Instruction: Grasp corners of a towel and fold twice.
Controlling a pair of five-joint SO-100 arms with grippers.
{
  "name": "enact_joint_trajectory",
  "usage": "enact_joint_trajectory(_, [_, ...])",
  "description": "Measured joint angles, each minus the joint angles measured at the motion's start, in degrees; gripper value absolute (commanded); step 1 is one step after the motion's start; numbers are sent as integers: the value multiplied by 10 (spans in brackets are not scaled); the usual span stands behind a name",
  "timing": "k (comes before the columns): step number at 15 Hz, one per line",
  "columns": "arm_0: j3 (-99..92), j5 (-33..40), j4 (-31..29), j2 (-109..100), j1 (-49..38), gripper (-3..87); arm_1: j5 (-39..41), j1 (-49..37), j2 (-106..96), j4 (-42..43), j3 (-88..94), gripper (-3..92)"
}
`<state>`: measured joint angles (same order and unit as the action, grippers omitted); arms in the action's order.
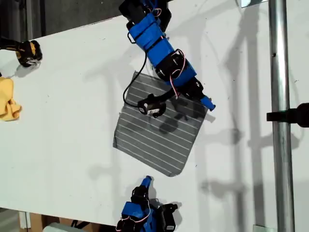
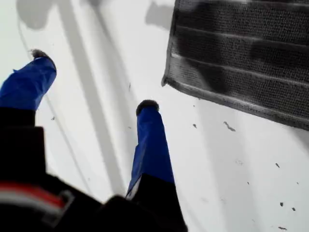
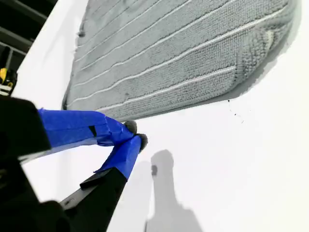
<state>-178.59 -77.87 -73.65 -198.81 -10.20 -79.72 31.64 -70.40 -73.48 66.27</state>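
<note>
Towel [image 1: 154, 140] is lying flat and open in the middle of the white bench [image 1: 72, 145], turned like a diamond, so I'd say neither fold is done and no corner is picked up yet. My first pincer [image 2: 94, 81] hangs with its tips apart over bare bench just beside one corner [image 2: 169, 79], the one toward the exterior view's right, holding nothing. My second pincer [image 3: 135, 135] has its tips pressed together on nothing, sitting just off the towel's near edge, a bit away from the corner [image 3: 263, 41] there. Still to do: both grabs and both folds. A yellow cloth [image 1: 8, 104] at the exterior view's left and a metal pole [image 1: 280, 121] at its right are well clear.
</note>
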Motion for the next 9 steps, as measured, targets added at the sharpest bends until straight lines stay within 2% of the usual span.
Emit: enact_joint_trajectory(9, [0,0,0,0,1,-22,0,8,127,-2,-45,353])
